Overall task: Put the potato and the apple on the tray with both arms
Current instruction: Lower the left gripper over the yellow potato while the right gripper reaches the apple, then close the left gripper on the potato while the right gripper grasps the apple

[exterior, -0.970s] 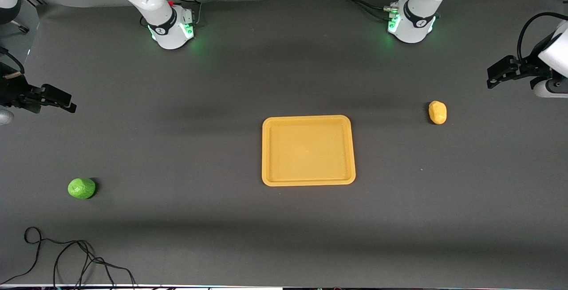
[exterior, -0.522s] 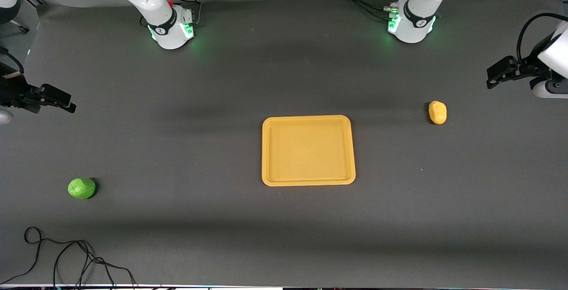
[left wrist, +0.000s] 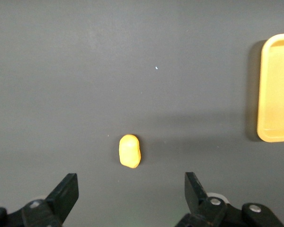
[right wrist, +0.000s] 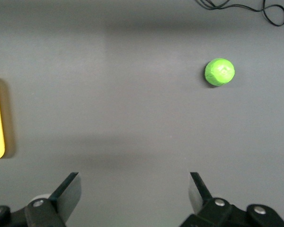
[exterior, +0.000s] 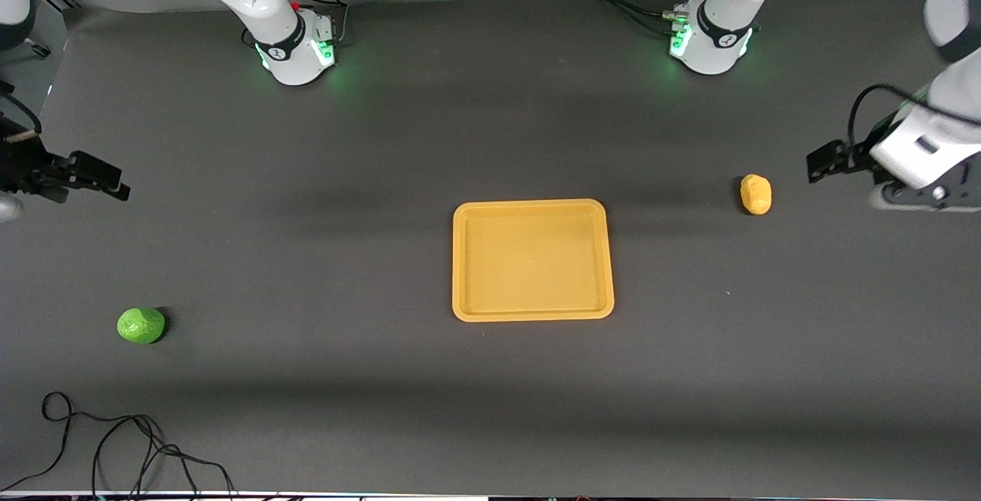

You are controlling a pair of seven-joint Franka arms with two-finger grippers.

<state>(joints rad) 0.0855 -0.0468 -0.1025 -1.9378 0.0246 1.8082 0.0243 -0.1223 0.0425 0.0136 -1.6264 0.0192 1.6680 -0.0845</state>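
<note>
The orange-yellow tray (exterior: 533,260) lies empty mid-table. The yellow-orange potato (exterior: 756,194) lies on the table toward the left arm's end. The green apple (exterior: 141,325) lies toward the right arm's end, nearer the front camera than the tray. My left gripper (exterior: 821,162) is open and empty, over the table just beside the potato. In the left wrist view the potato (left wrist: 129,151) is just ahead of the open left gripper (left wrist: 131,185), with the tray's edge (left wrist: 277,90) at the side. My right gripper (exterior: 103,177) is open and empty. In the right wrist view the apple (right wrist: 220,72) is well ahead of the open right gripper (right wrist: 135,184).
A loose black cable (exterior: 115,447) lies at the table's front edge near the apple and also shows in the right wrist view (right wrist: 241,7). The two arm bases (exterior: 295,49) (exterior: 711,41) stand at the back. The table is dark grey.
My left gripper has moved in toward the potato, and more of the left arm now shows. The right gripper has barely shifted. Potato, apple and tray have not moved.
</note>
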